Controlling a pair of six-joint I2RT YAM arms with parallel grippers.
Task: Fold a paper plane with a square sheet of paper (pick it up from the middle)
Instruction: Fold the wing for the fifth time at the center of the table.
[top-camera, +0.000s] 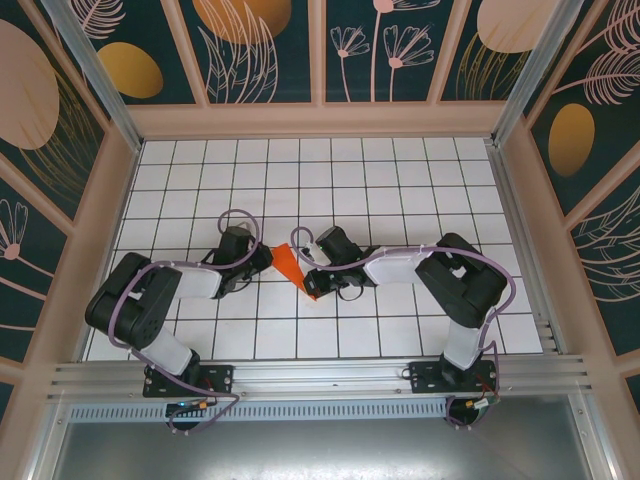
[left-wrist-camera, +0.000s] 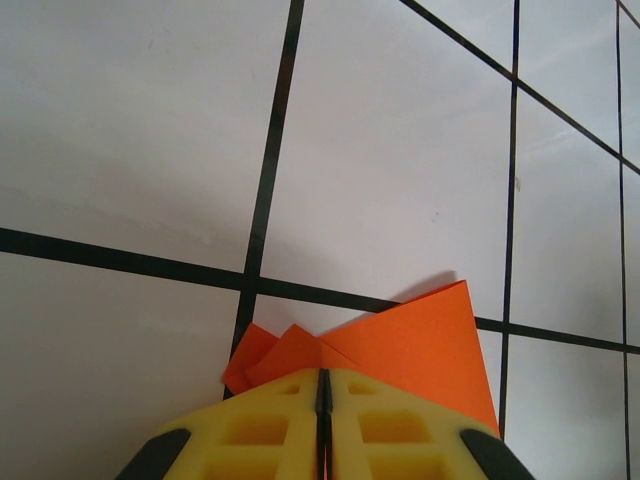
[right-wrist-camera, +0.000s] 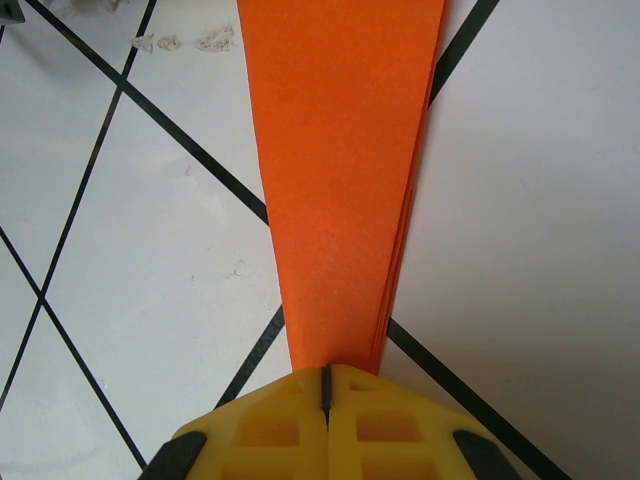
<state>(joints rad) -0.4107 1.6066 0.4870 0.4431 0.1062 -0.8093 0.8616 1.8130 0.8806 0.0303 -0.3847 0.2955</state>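
Observation:
The square sheet of paper (top-camera: 288, 263) is orange-red and folded into a narrow pointed dart, lying on the tiled table between my two grippers. My left gripper (top-camera: 268, 258) is at its left side. In the left wrist view the yellow fingertips (left-wrist-camera: 322, 375) are slightly open, and creased flaps of the paper (left-wrist-camera: 420, 340) fan out from the jaw line, one corner lifted. My right gripper (top-camera: 312, 285) is at the pointed near end. In the right wrist view its jaws (right-wrist-camera: 325, 370) are shut, with the tapering layered strip (right-wrist-camera: 335, 180) running away from under the tips.
The white tabletop (top-camera: 400, 190) has a black grid and is walled on the far, left and right sides by patterned panels (top-camera: 270, 50). A metal rail (top-camera: 320, 375) with both arm bases runs along the near edge.

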